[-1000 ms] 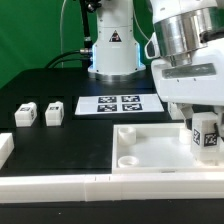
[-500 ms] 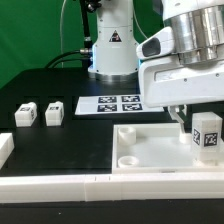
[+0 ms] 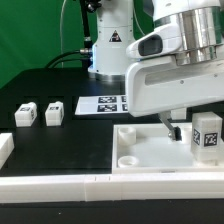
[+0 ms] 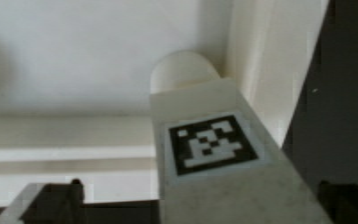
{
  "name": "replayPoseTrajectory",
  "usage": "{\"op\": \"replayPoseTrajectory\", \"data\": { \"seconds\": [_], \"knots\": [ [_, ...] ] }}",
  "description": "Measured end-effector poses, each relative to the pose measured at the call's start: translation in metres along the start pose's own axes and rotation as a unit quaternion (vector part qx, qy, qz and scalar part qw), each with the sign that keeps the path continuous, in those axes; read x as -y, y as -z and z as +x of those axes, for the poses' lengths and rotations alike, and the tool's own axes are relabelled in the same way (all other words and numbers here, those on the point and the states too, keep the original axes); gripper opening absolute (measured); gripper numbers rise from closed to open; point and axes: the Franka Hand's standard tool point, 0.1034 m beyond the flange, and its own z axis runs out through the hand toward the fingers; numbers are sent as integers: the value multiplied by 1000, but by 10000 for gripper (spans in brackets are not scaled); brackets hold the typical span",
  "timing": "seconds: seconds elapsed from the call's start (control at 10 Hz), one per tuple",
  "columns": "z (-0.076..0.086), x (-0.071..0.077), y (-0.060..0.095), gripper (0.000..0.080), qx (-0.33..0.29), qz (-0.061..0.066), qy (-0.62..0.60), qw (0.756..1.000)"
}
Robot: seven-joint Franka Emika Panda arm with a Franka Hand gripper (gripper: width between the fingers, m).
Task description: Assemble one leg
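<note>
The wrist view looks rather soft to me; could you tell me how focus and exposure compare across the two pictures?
Wrist view: the leg fills the frame at close range, its tag edges smeared, and the white panel behind is a featureless blur. Exterior view: sharper, the marker board tags distinct, though the arm's white housing is bright and nearly washed out.

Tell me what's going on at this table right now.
The robot arm's two-finger gripper hangs low over a large white square panel. Beside it stands the leg, a small stubby white plastic block with a black-and-white tag, upright on the panel at the exterior view's right. In the wrist view the leg sits between the fingertips with a gap showing, so the jaws look open and not clamped. Three similar small white blocks wait on the black table.
</note>
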Motion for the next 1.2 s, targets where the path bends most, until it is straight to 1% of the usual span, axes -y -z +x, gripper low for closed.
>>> {"op": "replayPoseTrajectory", "data": {
  "seconds": [0.5, 0.6, 0.7, 0.8, 0.9, 1.0, 1.2],
  "knots": [
    [0, 1, 0, 649, -1, 0, 4, 1000],
    [1, 6, 0, 619, -3, -1, 10, 1000],
    [1, 8, 0, 619, -3, 0, 11, 1000],
    [1, 9, 0, 439, -2, 0, 11, 1000],
    [1, 8, 0, 439, -1, 0, 11, 1000],
    [1, 5, 0, 295, -1, -2, 10, 1000],
    [2, 3, 0, 295, -1, -2, 1, 1000]
  ]
}}
